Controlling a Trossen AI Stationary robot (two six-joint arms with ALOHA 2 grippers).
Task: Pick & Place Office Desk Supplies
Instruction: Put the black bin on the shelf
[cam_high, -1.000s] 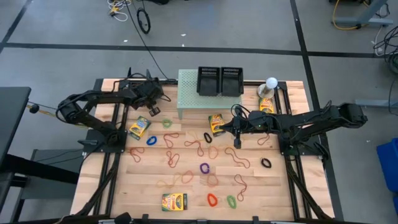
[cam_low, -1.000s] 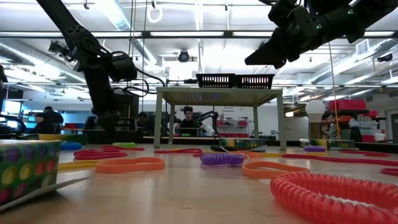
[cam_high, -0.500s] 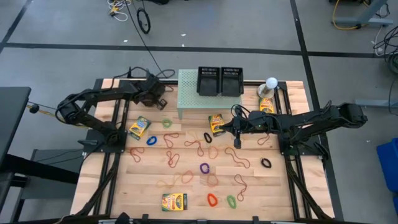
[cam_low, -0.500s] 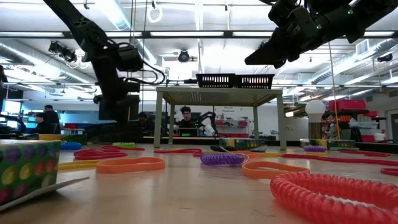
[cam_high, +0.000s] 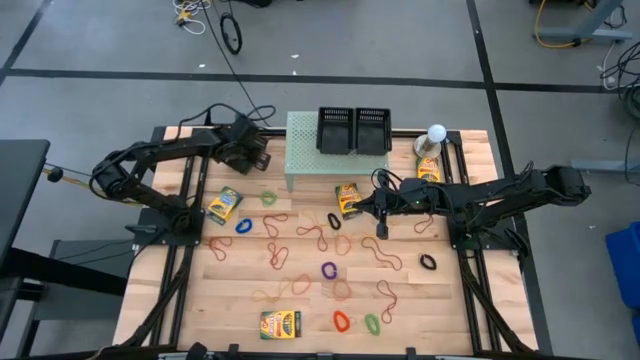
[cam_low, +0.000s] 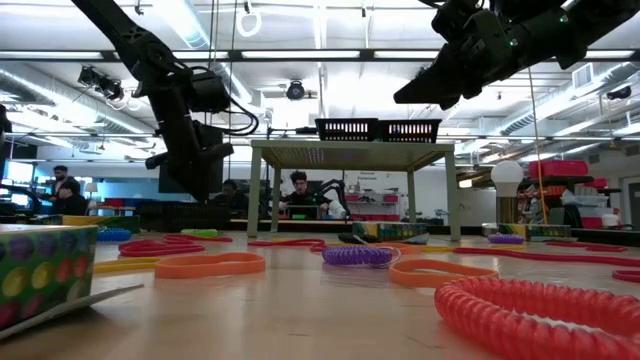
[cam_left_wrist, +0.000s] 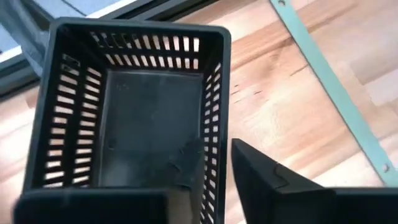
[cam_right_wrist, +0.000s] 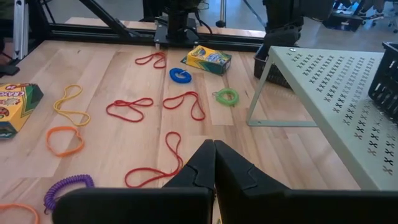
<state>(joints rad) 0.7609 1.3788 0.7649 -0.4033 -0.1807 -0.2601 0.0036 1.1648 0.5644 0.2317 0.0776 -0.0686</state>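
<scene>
Rubber bands (cam_high: 330, 268) and small crayon boxes (cam_high: 281, 323) lie scattered across the table (cam_high: 240, 300). Left gripper (cam_left_wrist: 211, 177) opens at the wall of a black slotted basket (cam_left_wrist: 124, 112), far left, beside the green stand (cam_high: 305, 160). Right gripper (cam_right_wrist: 214, 163) hangs mid-table, fingers pressed together, empty, over a red band (cam_right_wrist: 163, 163).

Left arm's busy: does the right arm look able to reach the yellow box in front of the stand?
Likely yes: the right gripper, shut, hovers beside the yellow box; nothing covers it.
</scene>
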